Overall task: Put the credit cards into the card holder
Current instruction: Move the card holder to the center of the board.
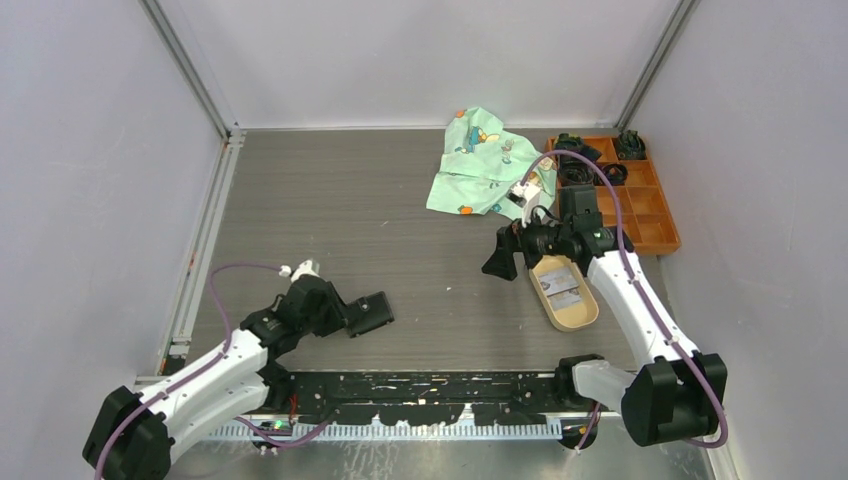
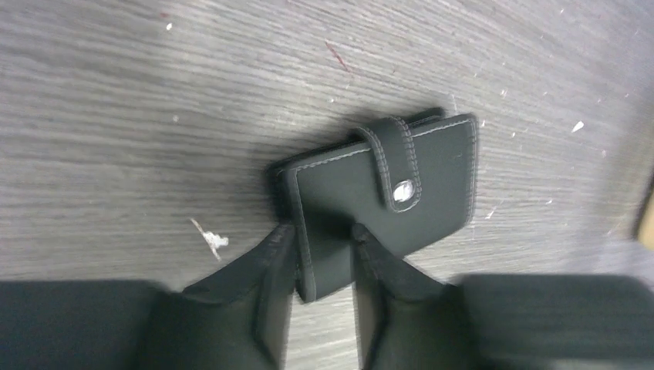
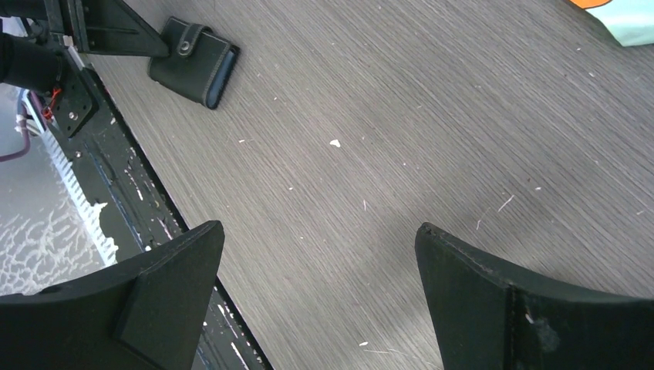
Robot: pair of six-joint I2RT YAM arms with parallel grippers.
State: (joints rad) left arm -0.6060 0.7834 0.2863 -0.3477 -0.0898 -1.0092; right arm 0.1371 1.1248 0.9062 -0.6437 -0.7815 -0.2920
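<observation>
Black fingers of our left gripper (image 2: 322, 233) pinch the snapped-shut card holder (image 2: 385, 181) by its near corner, low on the grey wood-grain table (image 2: 154, 116). Our right gripper (image 3: 320, 239) hangs spread wide, just beside the tan tray (image 1: 586, 318) where the credit cards (image 1: 563, 284) lie.
</observation>
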